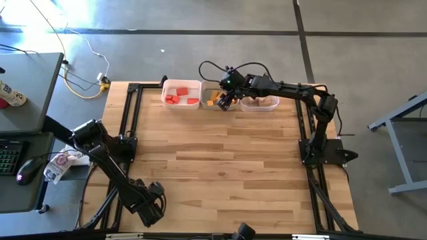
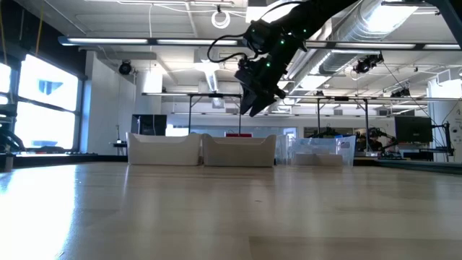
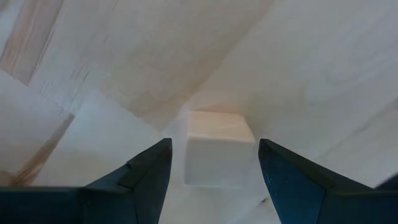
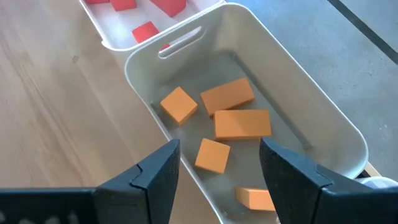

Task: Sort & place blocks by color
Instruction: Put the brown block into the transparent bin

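Tabletop fills left hand's [image 3: 214, 163] view; pale block [image 3: 217, 149] looks uncertain.

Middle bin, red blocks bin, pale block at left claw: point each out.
middle bin [image 4: 323, 112], right wrist view, far rim.
red blocks bin [image 1: 181, 84], high view, far rim.
pale block [image 3: 214, 158], left wrist view, near face.

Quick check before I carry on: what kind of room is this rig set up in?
Most likely a robotics lab or open workshop: exposed ceiling ducts and strip lights overhead, rows of workbenches behind the bins, a bare concrete floor, and a desk with keyboard and mouse beside the table.
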`<control>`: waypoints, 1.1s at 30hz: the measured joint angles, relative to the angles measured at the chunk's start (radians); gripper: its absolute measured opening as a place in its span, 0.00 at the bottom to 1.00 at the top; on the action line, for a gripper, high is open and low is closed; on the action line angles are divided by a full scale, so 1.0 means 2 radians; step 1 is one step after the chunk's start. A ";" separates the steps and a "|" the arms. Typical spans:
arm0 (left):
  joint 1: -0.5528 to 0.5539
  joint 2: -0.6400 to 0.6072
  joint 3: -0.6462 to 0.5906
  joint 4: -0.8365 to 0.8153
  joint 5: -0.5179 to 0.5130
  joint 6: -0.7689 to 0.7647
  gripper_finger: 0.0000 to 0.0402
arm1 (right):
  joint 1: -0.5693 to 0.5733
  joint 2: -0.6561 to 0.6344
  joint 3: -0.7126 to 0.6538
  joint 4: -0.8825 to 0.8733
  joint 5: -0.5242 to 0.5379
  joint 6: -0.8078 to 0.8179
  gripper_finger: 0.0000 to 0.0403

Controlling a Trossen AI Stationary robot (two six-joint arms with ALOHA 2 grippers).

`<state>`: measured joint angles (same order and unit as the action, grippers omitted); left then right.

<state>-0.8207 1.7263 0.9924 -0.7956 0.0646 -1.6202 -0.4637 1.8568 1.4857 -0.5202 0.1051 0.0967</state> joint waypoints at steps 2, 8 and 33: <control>-0.001 0.003 0.000 -0.001 0.002 0.002 0.54 | 0.000 0.000 0.000 -0.004 0.000 0.000 0.51; -0.001 0.003 0.000 0.000 0.000 0.008 0.36 | 0.008 0.000 0.000 -0.020 0.002 -0.010 0.51; 0.086 -0.059 0.000 0.005 -0.064 0.179 0.27 | 0.120 -0.036 0.000 -0.086 0.046 -0.141 0.44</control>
<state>-0.6478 1.6078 0.9920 -0.7847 -0.0637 -1.2613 -0.2236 1.7856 1.4857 -0.6916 0.1967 -0.1848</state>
